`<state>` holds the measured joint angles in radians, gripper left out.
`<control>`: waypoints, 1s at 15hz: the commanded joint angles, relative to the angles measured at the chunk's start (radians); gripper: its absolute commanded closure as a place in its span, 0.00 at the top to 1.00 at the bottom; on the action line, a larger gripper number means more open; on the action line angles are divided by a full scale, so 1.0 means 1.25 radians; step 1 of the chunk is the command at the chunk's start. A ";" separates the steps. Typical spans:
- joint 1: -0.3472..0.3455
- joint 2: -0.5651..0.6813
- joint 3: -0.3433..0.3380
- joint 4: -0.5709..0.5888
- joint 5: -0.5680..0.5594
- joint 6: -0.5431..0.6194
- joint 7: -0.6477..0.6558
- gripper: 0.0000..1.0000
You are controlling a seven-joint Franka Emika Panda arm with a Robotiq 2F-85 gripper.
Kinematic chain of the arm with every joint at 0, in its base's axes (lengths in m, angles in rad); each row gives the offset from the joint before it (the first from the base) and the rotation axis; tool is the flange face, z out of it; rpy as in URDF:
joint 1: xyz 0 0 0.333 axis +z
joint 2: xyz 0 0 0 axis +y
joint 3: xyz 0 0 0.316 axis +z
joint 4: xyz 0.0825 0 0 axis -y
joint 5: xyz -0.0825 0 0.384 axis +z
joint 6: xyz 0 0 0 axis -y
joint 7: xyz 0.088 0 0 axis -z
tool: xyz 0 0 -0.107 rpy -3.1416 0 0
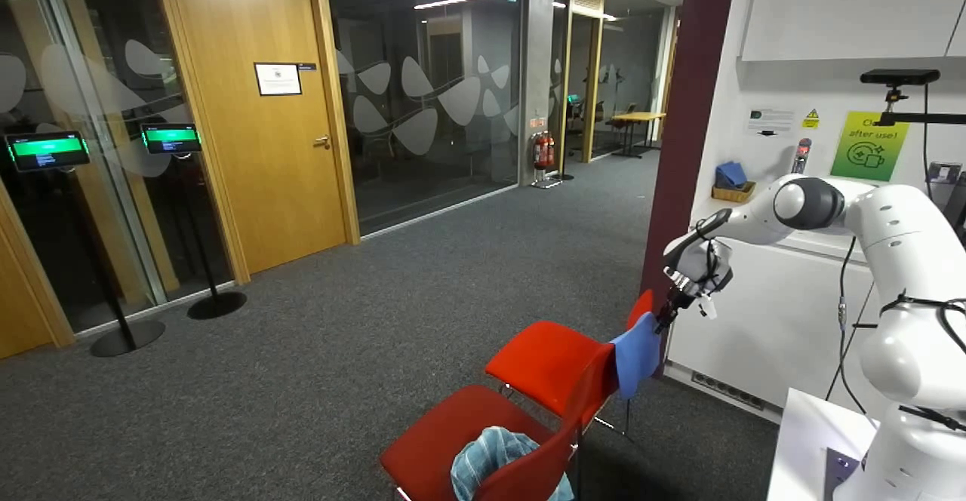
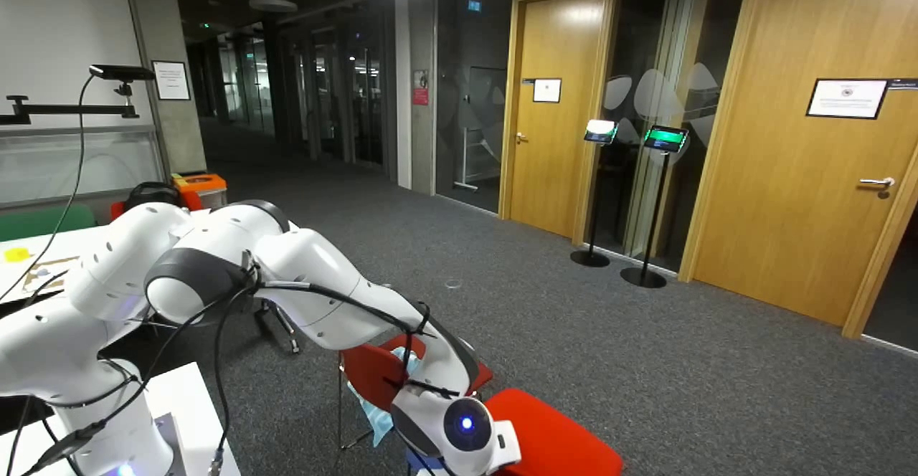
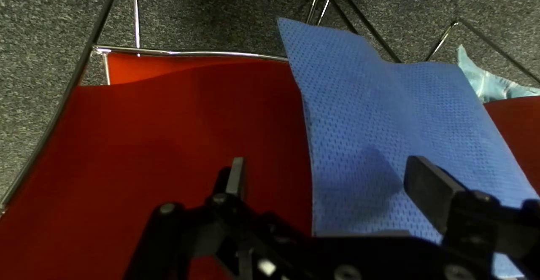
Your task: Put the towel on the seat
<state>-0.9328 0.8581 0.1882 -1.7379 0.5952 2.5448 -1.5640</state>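
A blue towel (image 1: 636,358) hangs over the backrest of the bright red chair in an exterior view. A blue bit of it (image 2: 424,459) shows low in an exterior view. In the wrist view the towel (image 3: 350,119) drapes over the red backrest (image 3: 190,145). The bright red seat (image 1: 547,361) lies beyond the backrest; it also shows in an exterior view (image 2: 552,436). My gripper (image 1: 666,318) is at the towel's upper edge. In the wrist view my gripper (image 3: 327,179) is open, one finger over the red backrest and one over the towel. Whether they touch is unclear.
A darker red chair (image 1: 453,433) stands beside the bright one, with a striped teal cloth (image 1: 494,456) on it. A maroon pillar (image 1: 687,146) and white cabinets (image 1: 724,320) stand close to the arm. A white table (image 1: 819,441) stands by the robot base.
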 commanded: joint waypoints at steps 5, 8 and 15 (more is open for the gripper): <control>-0.023 0.029 0.013 0.068 -0.008 -0.095 -0.064 0.68; -0.020 0.035 0.009 0.083 -0.008 -0.114 -0.059 0.46; -0.029 -0.022 0.006 0.031 0.028 -0.114 -0.024 0.00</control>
<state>-0.9439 0.8908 0.1877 -1.6565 0.5972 2.4328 -1.5842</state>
